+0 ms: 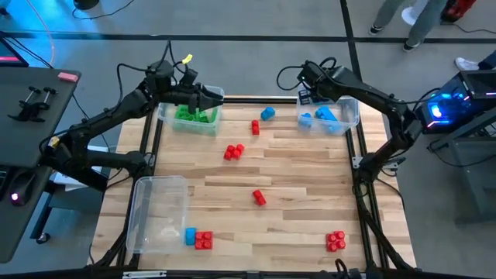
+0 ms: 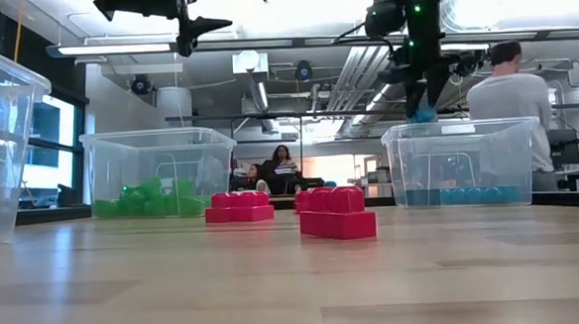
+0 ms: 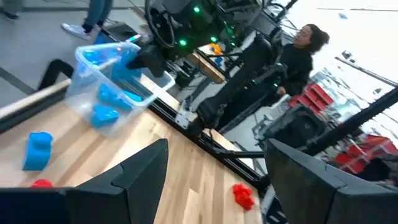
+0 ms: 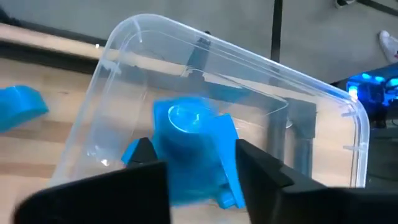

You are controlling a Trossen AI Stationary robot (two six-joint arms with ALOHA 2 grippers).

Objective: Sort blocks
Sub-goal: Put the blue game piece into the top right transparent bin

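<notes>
My right tool [image 4: 193,163], parted around a blue block [image 4: 193,146], hangs over the two-o'clock bin [image 1: 353,116]; left tool [image 1: 203,98] open above greens [image 1: 194,115]. Reds [image 1: 234,152] remain scattered mid-desk [image 1: 302,178].

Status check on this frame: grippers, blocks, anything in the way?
Right gripper over blue bin, blue block between its fingers. Left gripper open over green bin. Red blocks on table. No obstruction.

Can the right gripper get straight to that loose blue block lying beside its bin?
Probably yes, once freed: the right gripper is over the blue bin with a blue block between its fingers; the loose blue block lies uncovered on the table.
</notes>
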